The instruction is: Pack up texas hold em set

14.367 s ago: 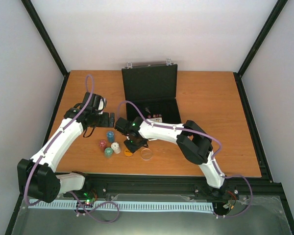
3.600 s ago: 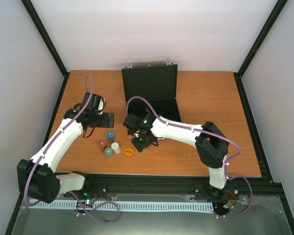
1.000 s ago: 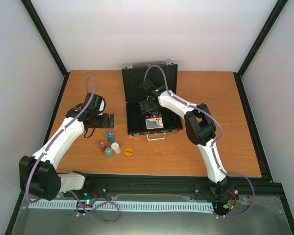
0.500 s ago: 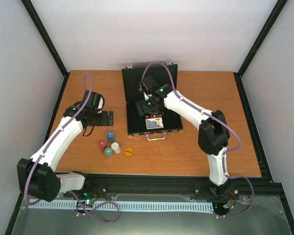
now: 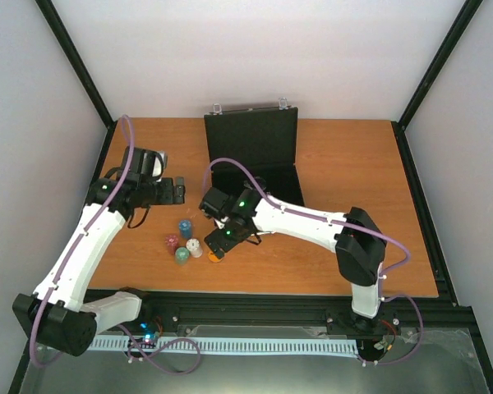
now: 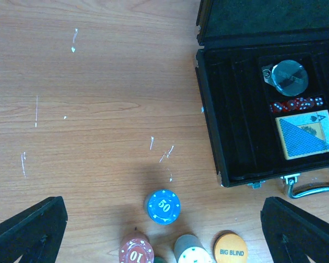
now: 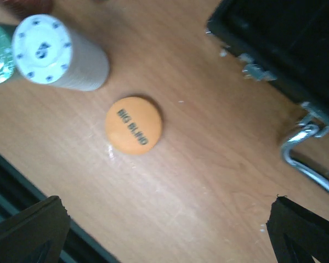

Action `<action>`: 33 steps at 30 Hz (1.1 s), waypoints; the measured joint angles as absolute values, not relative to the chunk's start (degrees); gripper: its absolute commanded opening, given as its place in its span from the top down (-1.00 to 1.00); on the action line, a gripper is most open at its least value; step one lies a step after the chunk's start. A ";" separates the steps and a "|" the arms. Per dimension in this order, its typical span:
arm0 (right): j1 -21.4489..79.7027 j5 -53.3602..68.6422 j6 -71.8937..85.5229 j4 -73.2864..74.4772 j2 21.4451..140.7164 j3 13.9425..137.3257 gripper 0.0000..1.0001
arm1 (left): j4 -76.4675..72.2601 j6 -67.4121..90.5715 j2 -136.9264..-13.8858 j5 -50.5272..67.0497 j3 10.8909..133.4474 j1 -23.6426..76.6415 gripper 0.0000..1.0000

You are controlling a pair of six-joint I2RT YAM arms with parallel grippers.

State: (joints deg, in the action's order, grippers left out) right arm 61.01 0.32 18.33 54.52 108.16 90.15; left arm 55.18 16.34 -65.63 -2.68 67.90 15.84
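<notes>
One black case (image 5: 255,144) lies open at the far middle of the table (image 5: 353,164), its lid standing upright. In its tray sit a clear disc (image 6: 285,76), a row of red dice (image 6: 296,104) just nearer, and then the deck (image 6: 307,134) by the front wall. The silver handle (image 6: 312,183) sticks out toward the arms.

Left of the handle and apart from the case, the chips cluster on the bare wood. The blue stack (image 6: 163,206) (marked 50) is farthest from the arms. The red stack (image 6: 136,253), white stack (image 7: 49,52) and green stack (image 5: 181,256) are nearer the arms. The orange disc (image 7: 134,125), lettered BIG BLIND, lies flat just beside the white stack.

The right gripper (image 7: 165,204) hovers over the disc with its jaws spread wide and holds nothing. The left gripper (image 5: 177,190) hangs left of the case, also spread wide and empty.
</notes>
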 measured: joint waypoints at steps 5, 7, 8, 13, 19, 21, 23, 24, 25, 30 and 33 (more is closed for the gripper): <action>65.08 1.41 19.90 55.44 109.93 91.55 -1.00 | 55.59 16.34 -63.57 -1.72 67.90 15.84 -1.00; 66.24 2.31 20.34 55.42 111.50 92.44 -1.00 | 55.59 16.34 -63.05 -1.26 67.85 15.84 -1.00; 66.67 2.63 20.53 55.29 112.31 92.62 -1.00 | 55.57 16.34 -62.76 -1.04 67.70 15.84 -1.00; 67.07 3.64 20.84 55.64 115.57 92.99 -1.00 | 55.79 16.38 -61.34 -0.62 66.48 15.84 -0.99; 66.96 2.42 20.60 57.21 119.50 96.40 -1.00 | 55.83 16.56 -60.53 -0.58 66.04 15.84 -0.99; 66.94 1.76 20.40 57.93 121.25 98.72 -1.00 | 55.83 16.60 -60.53 -0.58 66.02 15.84 -1.00; 66.94 1.41 20.40 58.37 122.72 100.22 -1.00 | 55.83 16.64 -60.53 -0.86 65.93 15.79 -1.00; 66.92 1.19 20.40 58.50 123.42 100.73 -1.00 | 55.83 16.64 -60.53 -0.97 65.87 15.79 -1.00; 66.89 1.02 20.40 58.54 123.83 100.88 -1.00 | 55.88 16.62 -60.53 -1.06 65.80 15.79 -0.99; 66.83 0.47 20.43 58.72 125.60 100.88 -1.00 | 56.12 16.58 -60.53 -1.72 65.71 15.79 -1.00; 66.78 0.43 20.43 58.70 126.06 100.88 -0.98 | 56.27 16.58 -60.55 -2.94 65.71 15.81 -0.99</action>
